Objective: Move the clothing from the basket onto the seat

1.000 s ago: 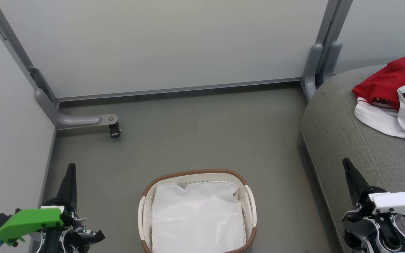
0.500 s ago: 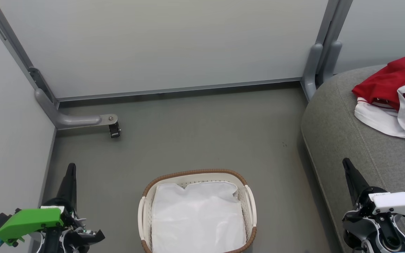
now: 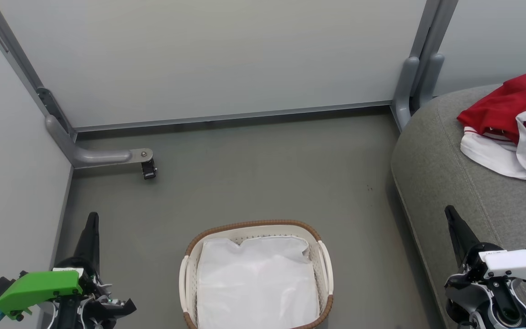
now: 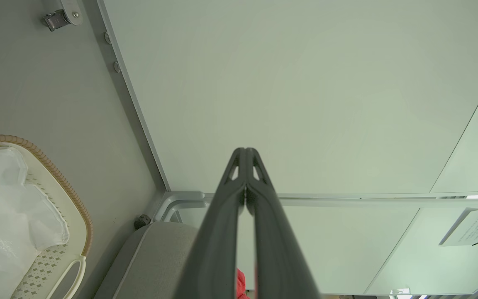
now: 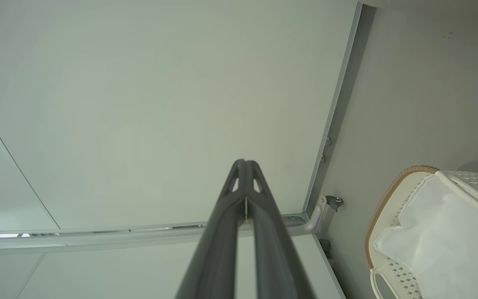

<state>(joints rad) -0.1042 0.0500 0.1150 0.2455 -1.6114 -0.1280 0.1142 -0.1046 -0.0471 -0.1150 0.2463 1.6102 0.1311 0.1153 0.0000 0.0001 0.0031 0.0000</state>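
The red and white clothing (image 3: 516, 125) lies bunched on the grey seat (image 3: 454, 183) at the right edge of the head view. On the floor in the lower middle stands the cream basket (image 3: 324, 274), holding just its white cloth liner (image 3: 256, 283). Left of the basket my left gripper (image 3: 92, 217) is shut with nothing in it, its fingertips touching (image 4: 245, 154). My right gripper (image 3: 449, 210) is shut too and hangs in front of the seat's side, its tips together (image 5: 244, 164). The basket's rim (image 4: 62, 182) and a sliver of red clothing (image 4: 241, 286) appear in the left wrist view.
Pale partition panels (image 3: 208, 59) close off the back and the left. A grey foot with a small castor (image 3: 148, 170) sticks out from the back left corner, and a grey post (image 3: 407, 87) stands at the back right beside the seat. Grey floor (image 3: 263, 173) lies between them.
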